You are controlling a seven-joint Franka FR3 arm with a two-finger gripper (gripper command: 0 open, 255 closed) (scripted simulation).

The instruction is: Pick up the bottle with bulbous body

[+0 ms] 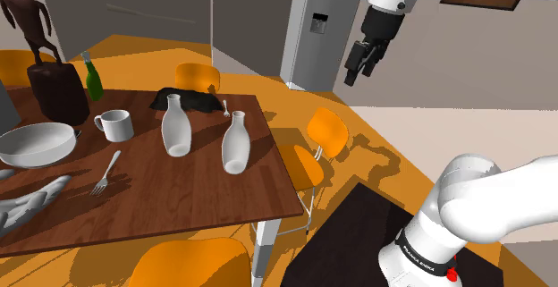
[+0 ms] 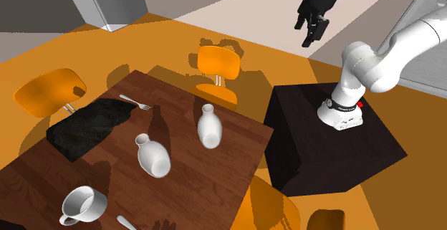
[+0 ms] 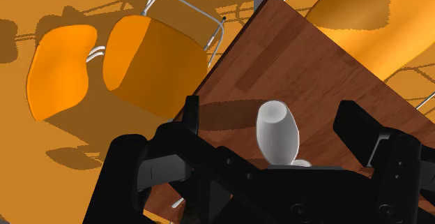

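Observation:
Two white bottles stand on the brown wooden table (image 1: 197, 196). The fuller, rounder one (image 1: 176, 126) (image 2: 152, 155) is nearer the mug. A slimmer one (image 1: 235, 142) (image 2: 208, 126) stands closer to the table's edge. My black gripper (image 1: 360, 64) (image 2: 313, 31) hangs high in the air, well away from the table and above the floor near the stand. Its fingers (image 3: 192, 121) stand apart with nothing held. In the wrist view a white bottle (image 3: 277, 132) shows far below, between the fingers; I cannot tell which one it is.
On the table are a white mug (image 1: 114, 125), a bowl (image 1: 36, 142), a fork (image 1: 105, 171), a green bottle (image 1: 93, 80), a dark statue (image 1: 40, 53) and a black cloth (image 1: 188, 100). Orange chairs (image 1: 326, 133) ring the table. A grey fridge (image 1: 317, 26) stands behind.

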